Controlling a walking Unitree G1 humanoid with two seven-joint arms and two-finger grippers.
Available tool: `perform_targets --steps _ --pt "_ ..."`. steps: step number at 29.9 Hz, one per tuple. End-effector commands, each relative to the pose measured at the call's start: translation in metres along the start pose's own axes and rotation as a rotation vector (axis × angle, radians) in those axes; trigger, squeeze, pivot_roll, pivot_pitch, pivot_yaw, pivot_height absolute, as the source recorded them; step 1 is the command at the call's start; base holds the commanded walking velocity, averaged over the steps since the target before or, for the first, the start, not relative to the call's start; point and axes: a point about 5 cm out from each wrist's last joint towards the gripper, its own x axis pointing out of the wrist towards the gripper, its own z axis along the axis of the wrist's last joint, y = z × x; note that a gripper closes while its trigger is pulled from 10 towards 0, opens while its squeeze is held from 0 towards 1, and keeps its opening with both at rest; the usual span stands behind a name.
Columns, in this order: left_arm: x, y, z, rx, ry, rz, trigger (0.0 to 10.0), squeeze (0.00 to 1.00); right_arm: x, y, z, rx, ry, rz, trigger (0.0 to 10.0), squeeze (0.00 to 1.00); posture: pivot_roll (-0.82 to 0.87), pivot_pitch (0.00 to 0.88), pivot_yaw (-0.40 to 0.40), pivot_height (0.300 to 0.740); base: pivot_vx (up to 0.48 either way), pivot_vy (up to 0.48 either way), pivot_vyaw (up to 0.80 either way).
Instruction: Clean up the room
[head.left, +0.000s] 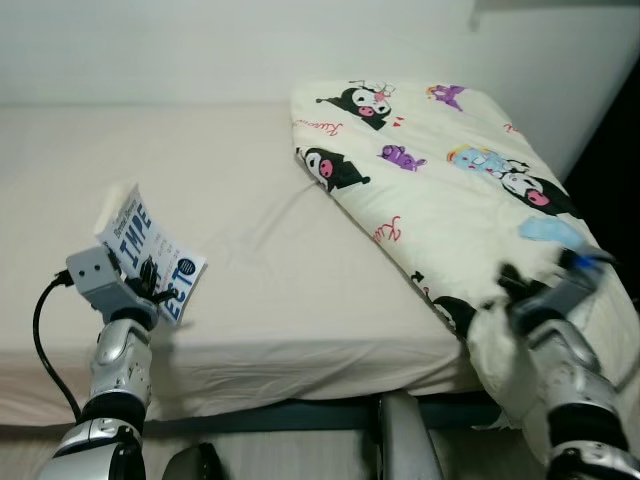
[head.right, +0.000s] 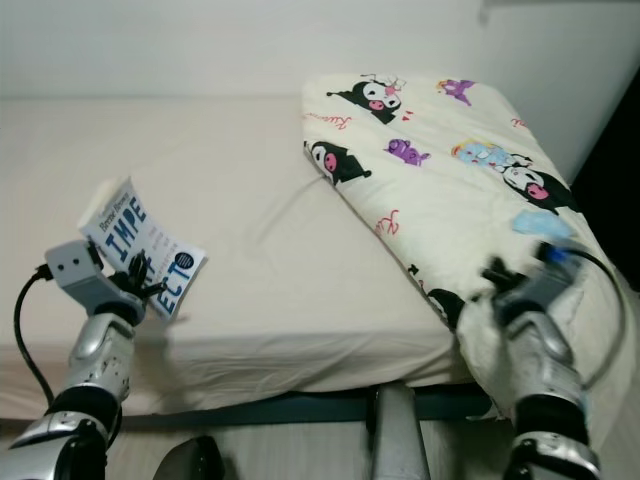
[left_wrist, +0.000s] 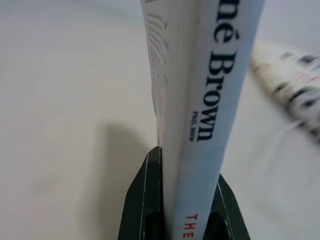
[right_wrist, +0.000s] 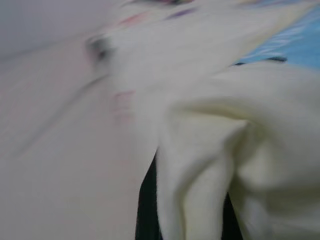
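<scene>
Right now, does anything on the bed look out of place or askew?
Yes. The cartoon-print blanket lies at a slant, its near corner hanging off the bed, bunched in the right gripper. The book is held tilted above the mattress, clamped in the left gripper.

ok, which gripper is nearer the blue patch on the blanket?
Right. The right gripper is shut on a fold of the blanket just below the blue patch; the left gripper is across the bed, holding the book.
</scene>
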Motion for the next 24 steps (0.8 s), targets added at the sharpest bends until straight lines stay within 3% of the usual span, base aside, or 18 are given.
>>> perform_targets --steps 1,2,3,4,6,7,8,10,15,16,17,18,22,24 --pt "0.016 -0.011 0.037 0.050 -0.146 -0.045 10.0 0.00 0.005 0.038 -0.018 -0.022 0.095 0.208 0.0 0.00 -0.09 0.123 0.034 0.320 0.000 0.000 0.00" --pt "0.016 -0.011 0.037 0.050 -0.146 -0.045 10.0 0.00 0.005 0.038 -0.018 -0.022 0.095 0.208 0.0 0.00 -0.09 0.123 0.034 0.320 0.000 0.000 0.00" --pt "0.022 -0.014 0.053 0.093 -0.201 -0.046 10.0 0.00 0.005 0.069 -0.027 -0.051 0.133 0.376 0.0 0.00 -0.09 0.121 0.032 0.320 0.000 0.000 0.00" --pt "0.022 -0.014 0.053 0.093 -0.201 -0.046 10.0 0.00 0.005 0.069 -0.027 -0.051 0.133 0.376 0.0 0.00 -0.09 0.121 0.032 0.320 0.000 0.000 0.00" --pt "0.028 -0.006 0.079 0.187 -0.280 0.034 10.0 0.00 -0.005 0.136 -0.049 -0.065 0.237 0.735 0.0 0.00 -0.08 0.120 0.037 0.320 0.000 0.000 0.00" --pt "0.028 -0.006 0.079 0.187 -0.280 0.034 10.0 0.00 -0.005 0.136 -0.049 -0.065 0.237 0.735 0.0 0.00 -0.08 0.120 0.037 0.320 0.000 0.000 0.00" --pt "0.029 -0.001 0.085 0.217 -0.295 0.071 10.0 0.00 -0.012 0.159 -0.058 -0.072 0.288 0.866 0.0 0.00 -0.08 0.120 0.035 0.320 0.000 0.000 0.00" --pt "0.026 0.008 0.082 0.252 -0.275 0.114 10.0 0.00 -0.027 0.183 -0.075 -0.095 0.394 1.047 0.0 0.00 -0.07 0.121 0.031 0.320 0.000 0.000 0.00" --pt "0.018 0.015 0.066 0.254 -0.216 0.135 10.0 0.00 -0.037 0.186 -0.091 -0.132 0.519 1.121 0.0 0.00 -0.07 0.125 0.022 0.320 0.000 0.000 0.00" --pt "0.015 0.016 0.059 0.250 -0.190 0.138 10.0 0.00 -0.039 0.184 -0.096 -0.154 0.550 1.118 1.6 0.00 -0.06 0.128 0.018 0.320 0.000 0.000 0.00" --pt "0.012 0.017 0.053 0.254 -0.167 0.142 10.0 0.00 -0.041 0.182 -0.098 -0.173 0.573 1.113 6.5 0.00 -0.06 0.128 0.018 0.320 0.000 0.000 0.00" --pt "0.009 0.018 0.045 0.258 -0.137 0.144 10.0 0.00 -0.043 0.176 -0.102 -0.198 0.611 1.105 10.0 0.00 -0.07 0.130 0.018 0.320 0.000 0.000 0.00" --pt "0.002 0.018 0.029 0.259 -0.073 0.159 10.0 0.00 -0.049 0.159 -0.110 -0.256 0.718 1.047 10.0 0.00 -0.07 0.135 0.018 0.320 0.000 0.000 0.00" --pt "-0.002 0.018 0.018 0.250 -0.032 0.163 10.0 0.00 -0.053 0.141 -0.112 -0.305 0.776 1.003 10.0 0.00 -0.07 0.140 0.023 0.320 0.000 0.000 0.00"
